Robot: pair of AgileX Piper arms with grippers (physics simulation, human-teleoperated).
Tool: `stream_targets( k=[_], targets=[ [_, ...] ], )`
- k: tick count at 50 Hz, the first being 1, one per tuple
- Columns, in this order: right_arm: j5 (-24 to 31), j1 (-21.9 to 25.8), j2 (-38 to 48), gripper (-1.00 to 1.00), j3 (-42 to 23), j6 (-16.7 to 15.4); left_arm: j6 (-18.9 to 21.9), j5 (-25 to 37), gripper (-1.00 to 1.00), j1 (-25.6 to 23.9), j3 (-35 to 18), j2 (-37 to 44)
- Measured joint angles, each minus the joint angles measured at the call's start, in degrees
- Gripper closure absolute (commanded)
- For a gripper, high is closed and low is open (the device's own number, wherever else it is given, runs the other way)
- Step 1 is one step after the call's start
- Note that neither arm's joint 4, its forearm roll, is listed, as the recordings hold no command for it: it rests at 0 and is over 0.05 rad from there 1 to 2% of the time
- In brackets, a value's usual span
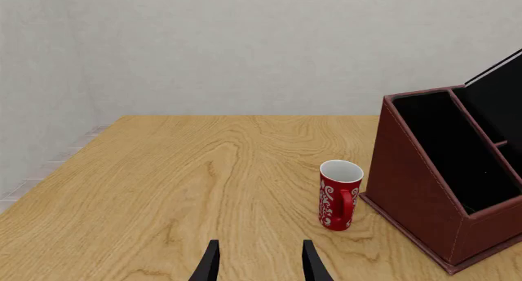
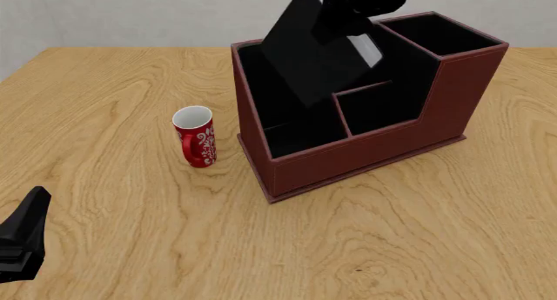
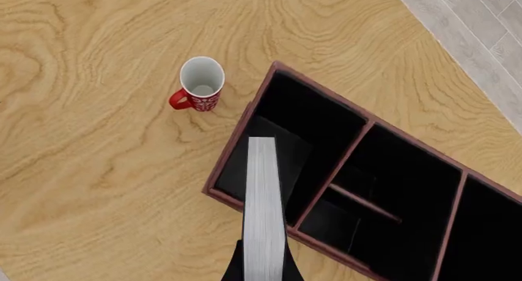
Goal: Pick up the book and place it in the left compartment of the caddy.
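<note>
Book point(image 2: 309, 59) tilts, lower corner pointing into the caddy's point(image 2: 366, 150) left compartment point(image 2: 283, 117).

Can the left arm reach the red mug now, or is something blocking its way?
Probably yes. The left gripper is open and points toward the red mug, with only bare table between them. The caddy stands beyond the mug, not in the path.
</note>
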Motion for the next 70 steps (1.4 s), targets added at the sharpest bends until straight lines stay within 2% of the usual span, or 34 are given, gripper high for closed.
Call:
stream_targets(
  k=[41,70],
  targets=[
    [-0.03,-1.65,7.45,1.0,-4.72,2.5,0.0,0.0,-1.0,0.0,0.0,0.0],
    [-5.11,-2.21,7.78,1.0,1.27,4.26,0.0,0.0,-1.0,0.0,0.0,0.0]
  ],
)
